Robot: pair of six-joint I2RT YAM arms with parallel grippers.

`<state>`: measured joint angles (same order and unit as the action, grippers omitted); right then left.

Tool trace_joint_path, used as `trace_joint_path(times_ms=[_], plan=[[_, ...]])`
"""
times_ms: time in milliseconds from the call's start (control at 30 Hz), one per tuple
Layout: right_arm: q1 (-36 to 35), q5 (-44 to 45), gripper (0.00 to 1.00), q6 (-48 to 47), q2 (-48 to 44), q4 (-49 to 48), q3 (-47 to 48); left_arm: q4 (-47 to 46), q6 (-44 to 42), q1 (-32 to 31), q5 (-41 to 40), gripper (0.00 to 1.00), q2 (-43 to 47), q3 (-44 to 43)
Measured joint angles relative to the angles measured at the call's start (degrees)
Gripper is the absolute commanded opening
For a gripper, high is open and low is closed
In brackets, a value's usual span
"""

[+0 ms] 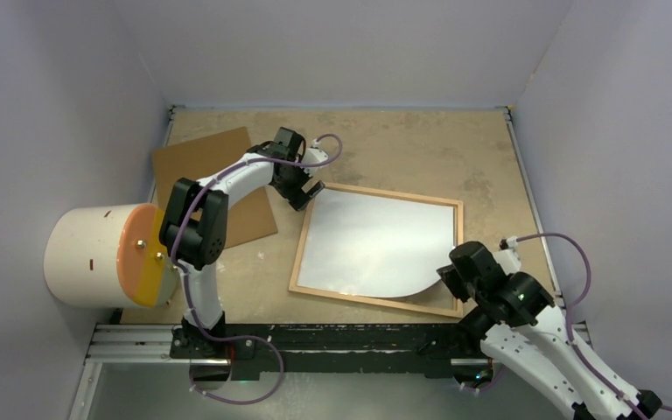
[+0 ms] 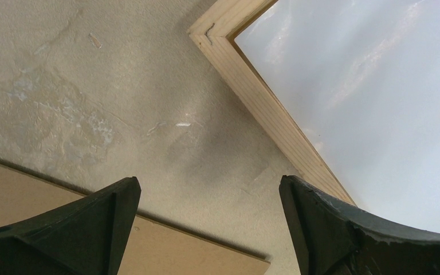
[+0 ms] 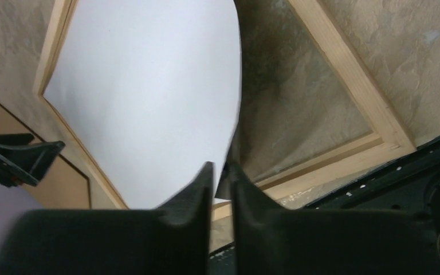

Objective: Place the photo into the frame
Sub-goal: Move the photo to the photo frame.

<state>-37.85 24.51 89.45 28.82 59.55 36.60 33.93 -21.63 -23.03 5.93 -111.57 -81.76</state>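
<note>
The light-wood frame (image 1: 385, 191) lies flat mid-table. The photo (image 1: 376, 241) lies inside it with its white back up, and its near-right corner curls upward. My right gripper (image 1: 444, 278) is shut on that lifted corner; in the right wrist view the photo (image 3: 149, 97) runs between the nearly closed fingers (image 3: 222, 172), with bare glass and frame moulding (image 3: 349, 74) to the right. My left gripper (image 1: 308, 194) is open and empty, just outside the frame's far-left corner (image 2: 252, 91). The photo's printed side is hidden.
A brown backing board (image 1: 214, 171) lies left of the frame, partly under the left arm, and its edge shows in the left wrist view (image 2: 166, 246). A white cylinder with an orange-yellow end (image 1: 96, 254) stands at the left. A black rail (image 1: 315, 337) runs along the near edge.
</note>
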Motion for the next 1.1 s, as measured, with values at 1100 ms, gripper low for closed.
trace_joint_path(times_ms=[1100], plan=[[-5.6,-19.3,0.86,-32.7,67.1,-32.9,41.8,5.3,-8.3,19.1,-9.9,1.00,3.2,-5.8]])
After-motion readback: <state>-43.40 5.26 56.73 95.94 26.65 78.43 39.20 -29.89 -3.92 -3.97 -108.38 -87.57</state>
